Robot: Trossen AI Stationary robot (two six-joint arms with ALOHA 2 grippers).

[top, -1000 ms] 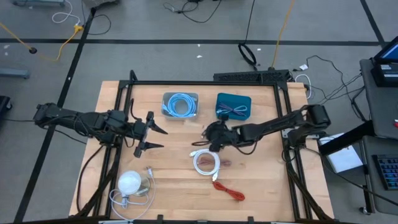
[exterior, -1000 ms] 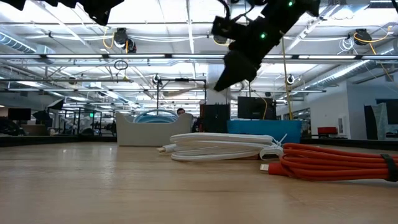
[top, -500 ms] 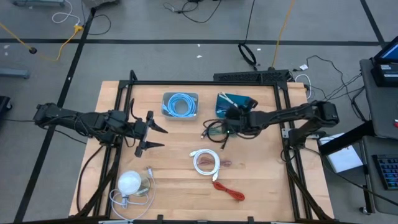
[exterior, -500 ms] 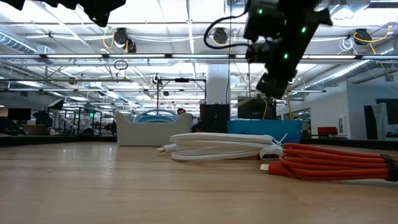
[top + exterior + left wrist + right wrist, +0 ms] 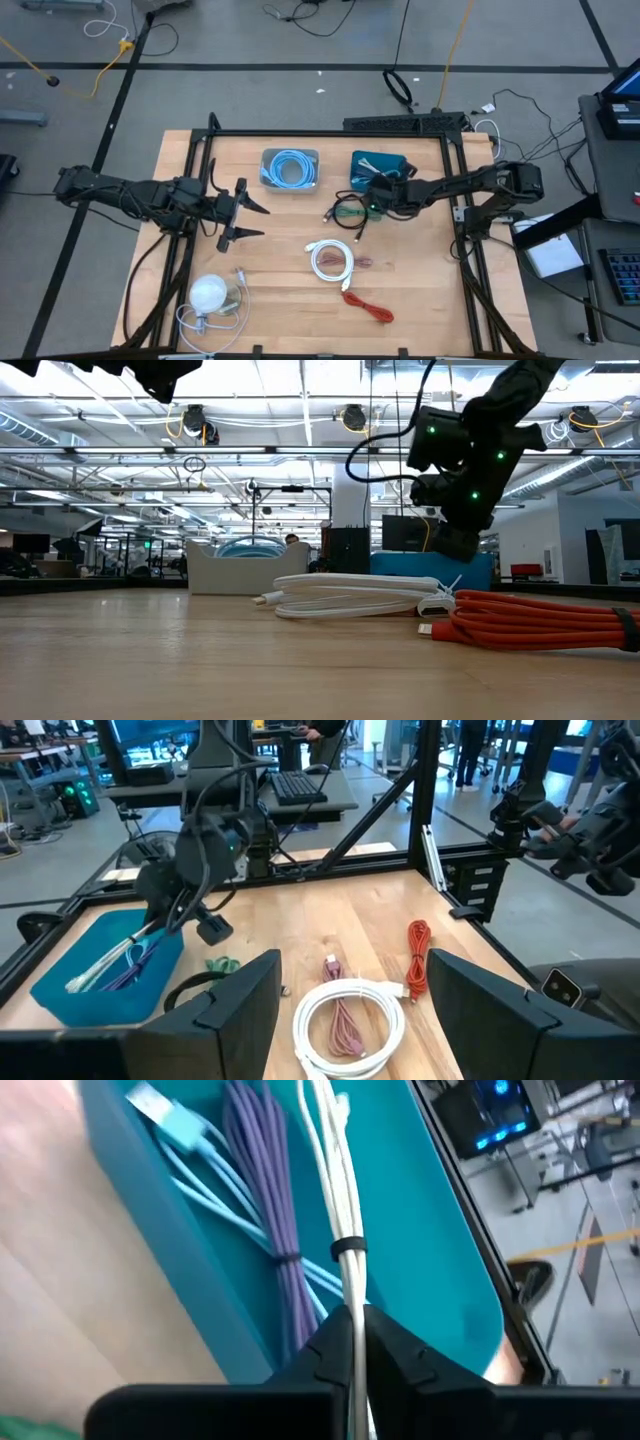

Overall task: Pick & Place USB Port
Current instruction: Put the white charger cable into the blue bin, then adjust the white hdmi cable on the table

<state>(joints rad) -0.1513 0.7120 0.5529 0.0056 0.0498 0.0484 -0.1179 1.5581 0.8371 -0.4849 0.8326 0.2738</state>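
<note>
My right gripper (image 5: 372, 196) (image 5: 352, 1330) is over the near edge of the teal bin (image 5: 378, 166) (image 5: 440, 1260), shut on a thin white cable (image 5: 338, 1180). A purple cable (image 5: 268, 1190) and a light blue one (image 5: 190, 1155) lie in that bin. In the low view the right gripper (image 5: 455, 540) hangs just in front of the bin (image 5: 432, 568). A black cable (image 5: 345, 211) lies on the table beside the bin. My left gripper (image 5: 248, 215) (image 5: 350, 1020) is open and waits above the table's left half. My right gripper pinches the white cable between its two fingers (image 5: 395, 1345), just behind the cable's black tie (image 5: 345, 1248). The held stretch (image 5: 351, 1295) runs along the fingers. The cable's far length reaches forward and down into the teal bin.
A pale bin with a coiled blue cable (image 5: 290, 168) stands left of the teal one. A white cable coil (image 5: 332, 260) (image 5: 350, 595) and a red cable (image 5: 368, 305) (image 5: 540, 622) lie near the table's middle. A white round object with a cord (image 5: 208, 293) sits at the near left.
My right gripper has moved from the table's middle toward the far right, up to the teal bin, carrying the white cable. It has then sunk a little over the bin's near edge. The left arm has kept still.
</note>
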